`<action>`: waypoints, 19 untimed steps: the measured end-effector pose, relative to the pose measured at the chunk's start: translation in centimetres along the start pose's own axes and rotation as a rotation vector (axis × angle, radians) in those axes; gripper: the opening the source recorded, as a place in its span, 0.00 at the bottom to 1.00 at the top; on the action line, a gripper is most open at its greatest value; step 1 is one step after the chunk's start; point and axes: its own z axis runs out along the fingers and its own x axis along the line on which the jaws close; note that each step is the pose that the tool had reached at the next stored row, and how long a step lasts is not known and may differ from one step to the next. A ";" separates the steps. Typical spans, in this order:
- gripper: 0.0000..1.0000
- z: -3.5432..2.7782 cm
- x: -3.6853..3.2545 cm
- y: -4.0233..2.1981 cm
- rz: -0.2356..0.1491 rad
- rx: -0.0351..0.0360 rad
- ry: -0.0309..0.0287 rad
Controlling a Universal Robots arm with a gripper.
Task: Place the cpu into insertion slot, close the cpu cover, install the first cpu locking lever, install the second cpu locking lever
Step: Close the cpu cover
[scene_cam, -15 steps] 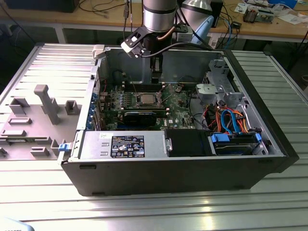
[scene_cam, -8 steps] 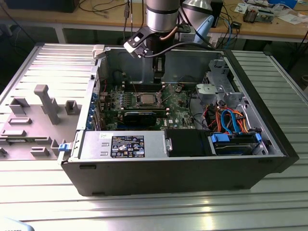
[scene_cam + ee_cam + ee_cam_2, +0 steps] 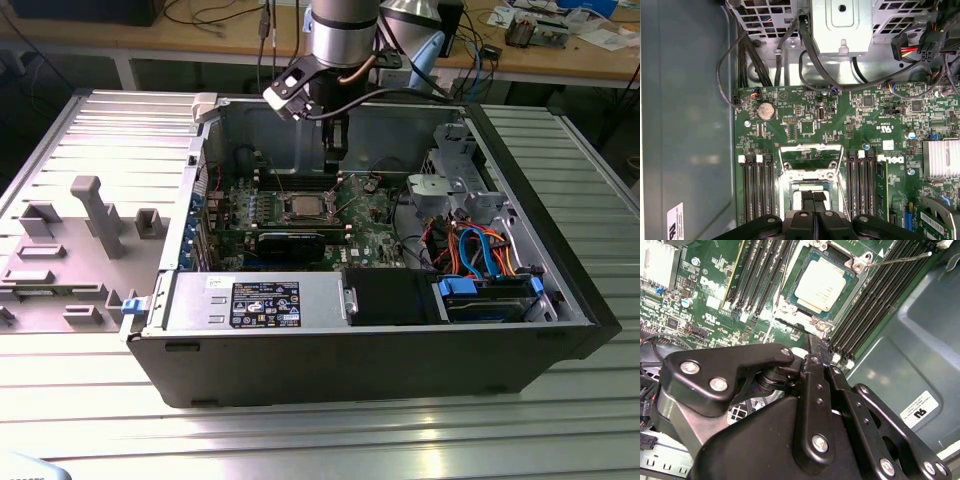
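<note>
The cpu [image 3: 821, 284], a dull silver square, lies flat in the insertion slot [image 3: 847, 297] on the green board. In the first wrist view the cpu [image 3: 799, 200] is partly behind my fingertips. The cpu cover [image 3: 810, 147], a thin silver frame with a square window, stands raised off the slot on its hinge. A thin wire locking lever [image 3: 900, 259] sticks out sideways, unlatched. My gripper [image 3: 814, 197] is shut with nothing in it and hovers just above the slot, near the cover's hinge side. In the exterior view the gripper [image 3: 335, 150] hangs inside the case above the insertion slot [image 3: 303, 207].
Black memory slots [image 3: 756, 190] flank the socket on both sides. A finned heatsink [image 3: 941, 159] is on the board, and a drive cage with cables [image 3: 470, 200] stands at the exterior view's right. The power supply [image 3: 255, 300] fills the near side, and the case wall [image 3: 685, 125] is close by.
</note>
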 end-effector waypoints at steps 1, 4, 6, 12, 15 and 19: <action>0.11 0.01 0.00 0.14 0.000 0.0000 0.0001; 0.11 0.01 0.01 0.33 0.000 0.0000 0.0000; 0.11 0.01 0.01 0.44 0.000 0.0000 0.0000; 0.11 0.03 0.03 1.22 0.000 0.0000 0.0001; 0.11 0.04 0.05 1.59 0.000 0.0000 0.0000; 0.11 0.05 0.06 1.99 0.000 0.0000 0.0000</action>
